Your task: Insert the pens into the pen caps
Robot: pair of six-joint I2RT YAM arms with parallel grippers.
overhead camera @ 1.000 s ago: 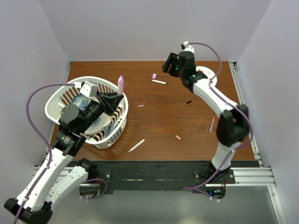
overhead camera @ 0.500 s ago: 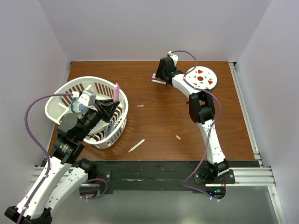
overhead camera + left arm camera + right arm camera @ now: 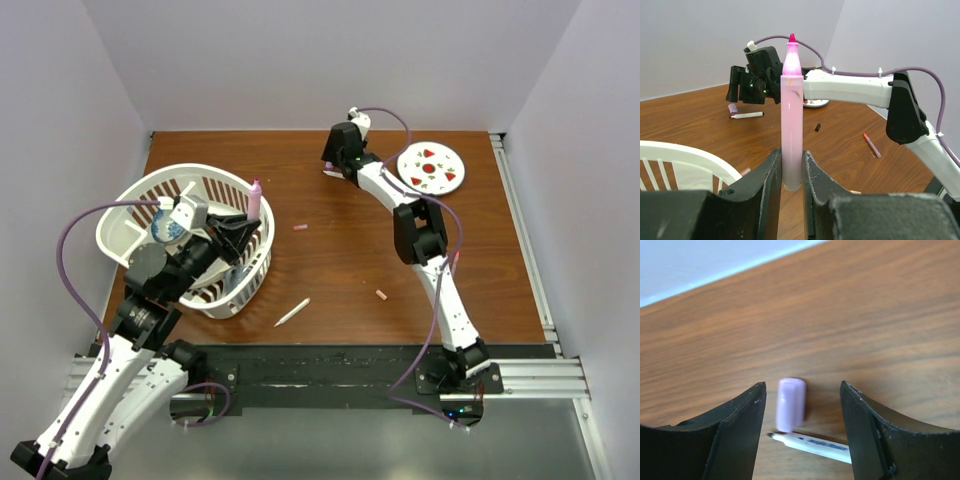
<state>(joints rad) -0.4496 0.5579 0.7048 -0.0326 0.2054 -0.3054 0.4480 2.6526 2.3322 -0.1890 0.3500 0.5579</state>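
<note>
My left gripper (image 3: pixel 243 222) is shut on a pink pen (image 3: pixel 254 199) and holds it upright over the basket's right rim; in the left wrist view the pen (image 3: pixel 791 115) stands between my fingers (image 3: pixel 767 180), red tip up. My right gripper (image 3: pixel 336 158) is open at the far middle of the table. In the right wrist view a lilac cap (image 3: pixel 790 404) lies between its open jaws, touching neither, and a white pen with a black tip (image 3: pixel 812 445) lies just in front. Another white pen (image 3: pixel 292 312), a pink cap (image 3: pixel 300 228) and a peach cap (image 3: pixel 381 295) lie on the table.
A white basket (image 3: pixel 130 205) holding a blue-and-white item stands at the left. A round white plate with red spots (image 3: pixel 431 167) sits at the back right. A black cap (image 3: pixel 817 127) and a pink-lilac pen (image 3: pixel 872 145) lie near the right arm.
My right arm has stretched left and down, bringing its open gripper over the lilac cap and white pen. My left gripper has shifted slightly with the pink pen still in it.
</note>
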